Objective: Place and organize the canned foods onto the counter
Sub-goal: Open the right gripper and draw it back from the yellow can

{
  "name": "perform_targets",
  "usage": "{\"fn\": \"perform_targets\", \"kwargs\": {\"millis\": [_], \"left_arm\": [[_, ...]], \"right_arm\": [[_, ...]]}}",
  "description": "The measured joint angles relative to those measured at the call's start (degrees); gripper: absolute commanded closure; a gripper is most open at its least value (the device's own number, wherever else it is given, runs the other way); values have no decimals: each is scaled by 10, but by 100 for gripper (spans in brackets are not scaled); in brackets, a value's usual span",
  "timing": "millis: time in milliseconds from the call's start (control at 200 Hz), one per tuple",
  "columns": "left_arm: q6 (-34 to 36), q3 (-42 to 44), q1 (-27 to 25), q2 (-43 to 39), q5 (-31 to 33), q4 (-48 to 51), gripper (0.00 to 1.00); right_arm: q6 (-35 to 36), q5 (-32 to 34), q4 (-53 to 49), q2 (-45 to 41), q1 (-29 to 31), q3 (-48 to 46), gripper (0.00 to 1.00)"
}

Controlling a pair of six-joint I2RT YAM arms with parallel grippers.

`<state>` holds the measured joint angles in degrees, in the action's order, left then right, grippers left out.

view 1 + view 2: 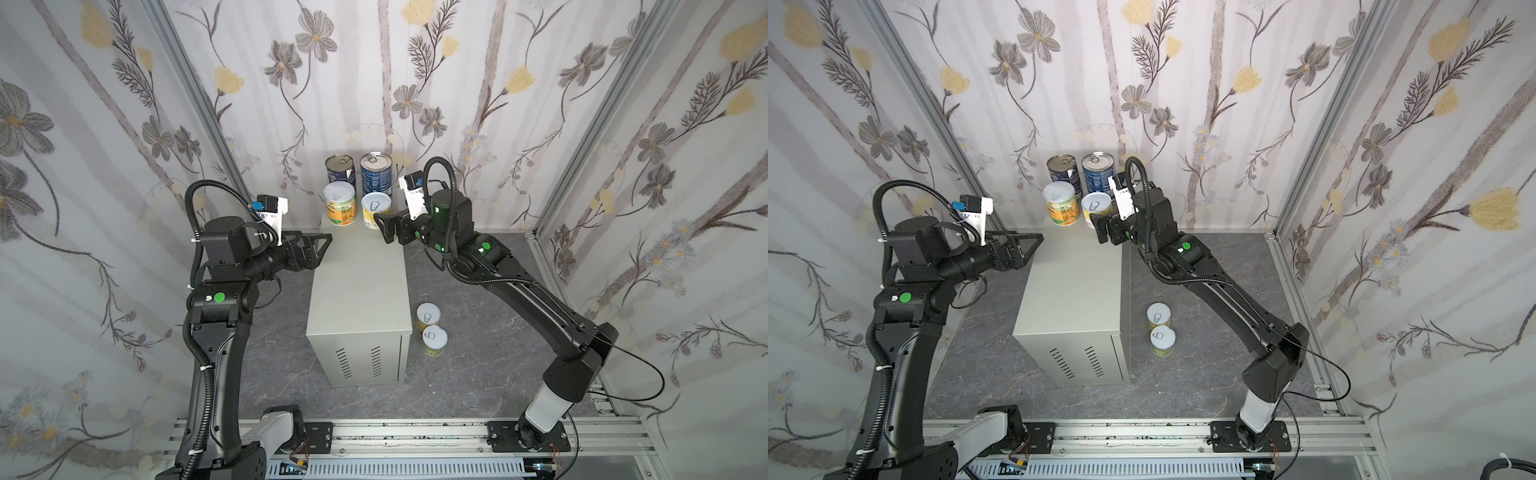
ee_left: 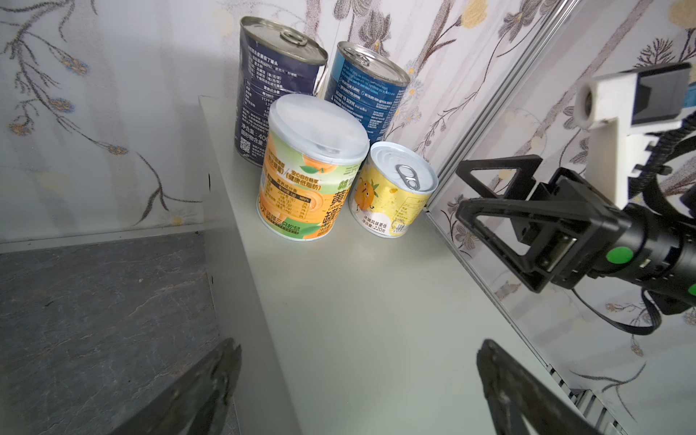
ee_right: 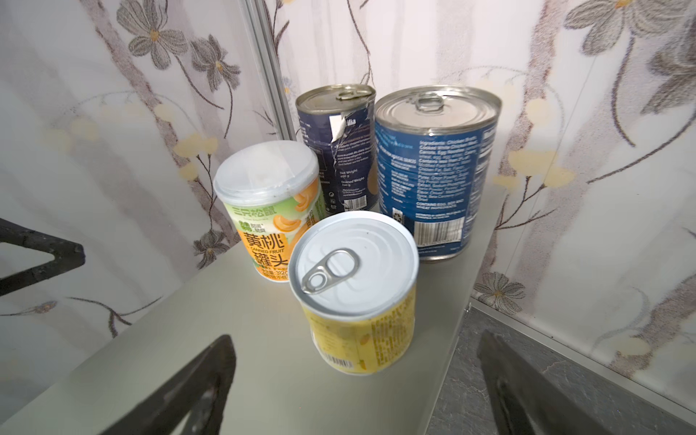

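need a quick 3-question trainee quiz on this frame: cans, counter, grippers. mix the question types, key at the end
1. How many cans stand on the counter?
2. True or false: the right gripper is shut on the yellow can.
3. In both top views, the two floor cans stand: A left of the counter, B right of it, C behind it.
Key: 1 four; 2 false, it is open beside the can; 3 B.

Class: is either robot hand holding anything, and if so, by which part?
Nothing is held: the left hand and right hand are both open, clear of the yellow can.
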<state>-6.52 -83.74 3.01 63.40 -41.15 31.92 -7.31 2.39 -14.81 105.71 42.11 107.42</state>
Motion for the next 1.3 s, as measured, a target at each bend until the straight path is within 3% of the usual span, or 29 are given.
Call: {"fn": "perform_targets", "kwargs": {"millis": [405, 1299], "left_arm": [[-2, 0, -3, -7, 0, 0, 0], [3, 0, -12, -14, 7, 0, 0]], "right_arm": [[-42, -3, 0, -8, -55, -25, 0], [-61, -1, -13, 56, -61, 36, 0]]}}
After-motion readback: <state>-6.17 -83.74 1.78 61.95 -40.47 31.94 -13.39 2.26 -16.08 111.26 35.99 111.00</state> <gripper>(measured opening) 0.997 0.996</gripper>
